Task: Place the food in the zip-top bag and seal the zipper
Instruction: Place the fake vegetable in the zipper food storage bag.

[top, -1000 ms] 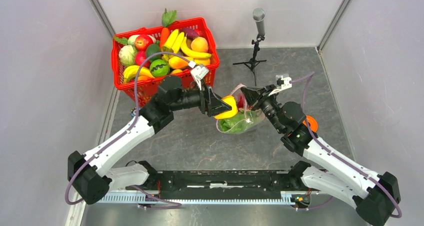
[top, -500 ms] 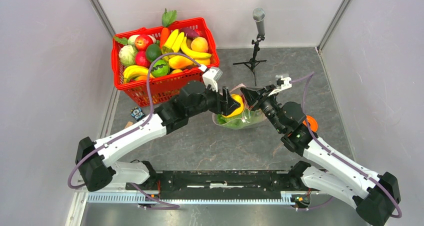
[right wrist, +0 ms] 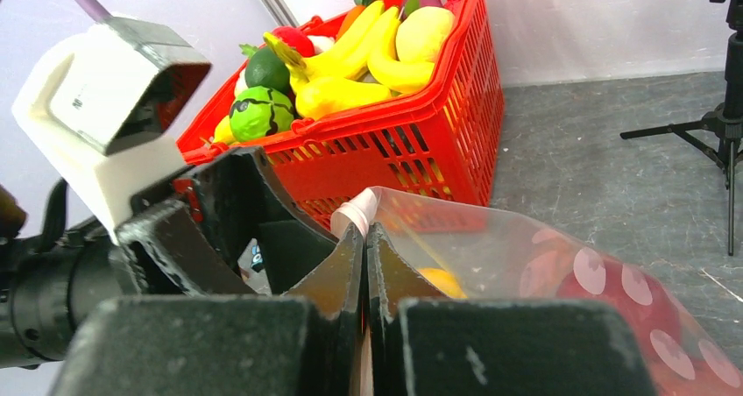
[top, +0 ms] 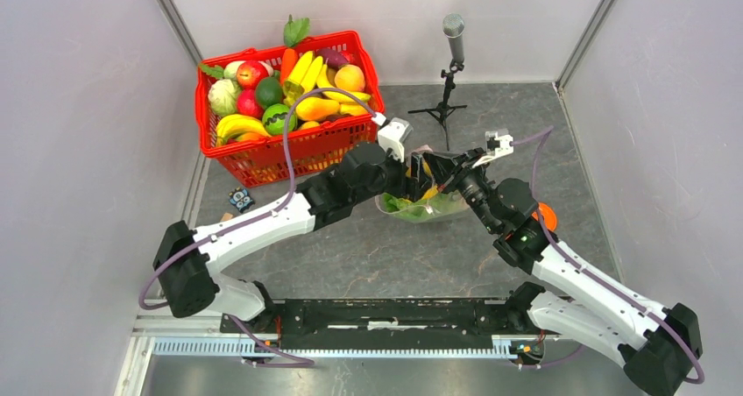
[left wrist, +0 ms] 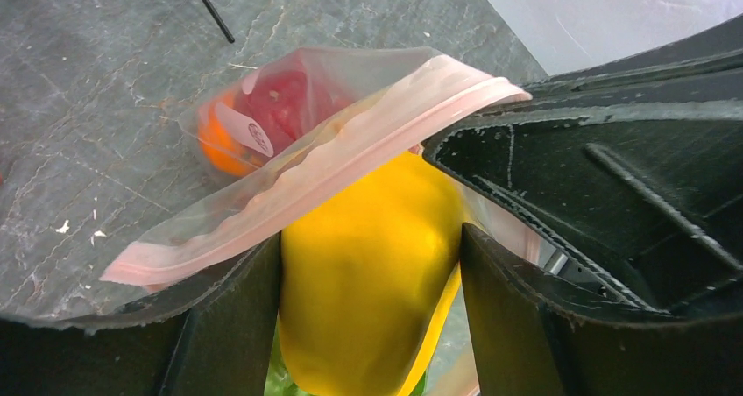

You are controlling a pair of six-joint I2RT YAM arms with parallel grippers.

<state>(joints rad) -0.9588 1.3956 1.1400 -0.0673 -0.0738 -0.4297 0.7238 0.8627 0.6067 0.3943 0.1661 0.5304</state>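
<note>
My left gripper (left wrist: pixel 368 265) is shut on the yellow bell pepper (left wrist: pixel 368 273) and holds it in the open mouth of the zip-top bag (left wrist: pixel 289 124). The bag's pink zipper strip (left wrist: pixel 333 164) crosses over the pepper. An orange (left wrist: pixel 219 146), a red fruit (left wrist: pixel 285 107) and green cabbage (top: pixel 412 205) lie inside the bag (top: pixel 429 203). My right gripper (right wrist: pixel 365 238) is shut on the bag's zipper edge (right wrist: pixel 355 212) and holds it up. In the top view both grippers, left (top: pixel 410 179) and right (top: pixel 436 173), meet at the bag.
A red mesh basket (top: pixel 263 146) full of toy produce stands at the back left, close behind my left arm. A microphone on a small tripod (top: pixel 451 63) stands behind the bag. An orange round object (top: pixel 545 214) lies by my right arm.
My left arm has reached further right and carried the yellow pepper into the bag's mouth. My right gripper has kept its hold on the bag's edge.
</note>
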